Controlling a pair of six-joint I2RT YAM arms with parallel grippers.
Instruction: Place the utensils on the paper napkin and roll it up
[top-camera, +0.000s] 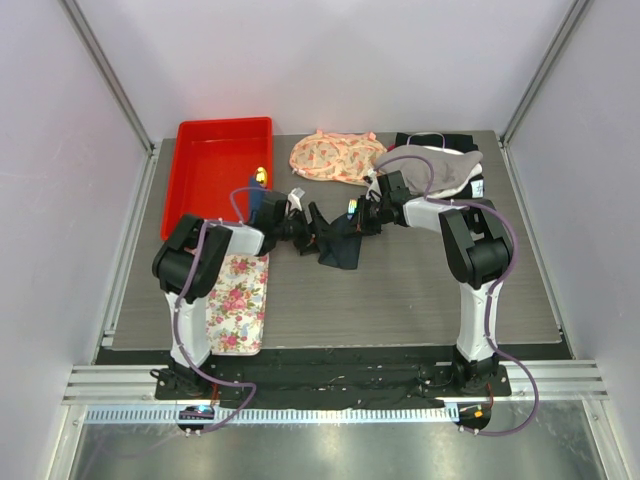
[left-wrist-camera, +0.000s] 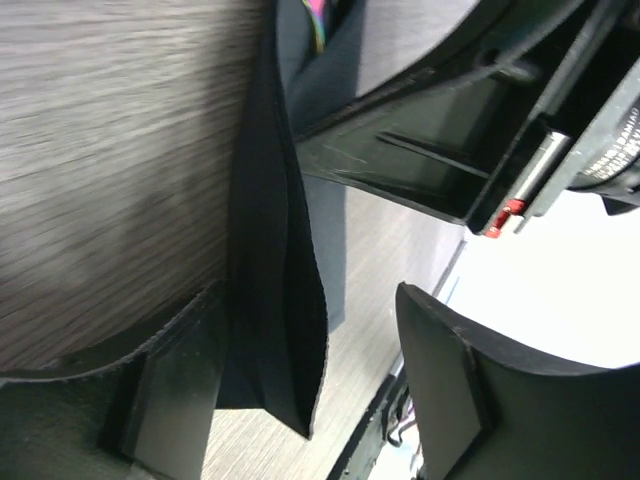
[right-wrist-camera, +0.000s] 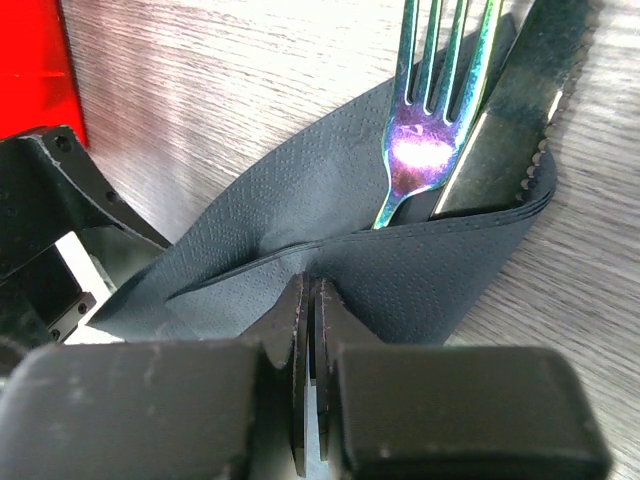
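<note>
The right claw (right-wrist-camera: 310, 305) is clamped shut on the paper napkin (right-wrist-camera: 300, 190), pinching the folded edge right at its fingertips. Just beyond those tips the fold forms a pocket. The fork (right-wrist-camera: 415, 140) and the knife (right-wrist-camera: 515, 100) lie side by side in it, touching, with tines and serrated blade sticking out the far side, away from the claw.

The left claw (left-wrist-camera: 305, 310) stands with its jaws apart. A loose flap of the napkin hangs between its fingers (left-wrist-camera: 450, 370), close to one pad and clear of the other, so this claw grips nothing.

The napkin looks thin, soft and embossed. It probably weighs next to nothing, creases where pinched and tears if the two claws pull against each other. It will not keep a shape by itself, so the roll likely needs the cutlery as a core.

The fork and knife look stiff, smooth and glossy, and they are heavier than the paper. My guess is that they slide out of the pocket if it tips toward the open side.

The safest hold seems to be through the paper: pinch the fold where several layers overlap, near the handles, not a single loose corner. The flap between the left jaws looks like a fair place to take it, with the pocket kept low on the table (right-wrist-camera: 200, 80).
</note>
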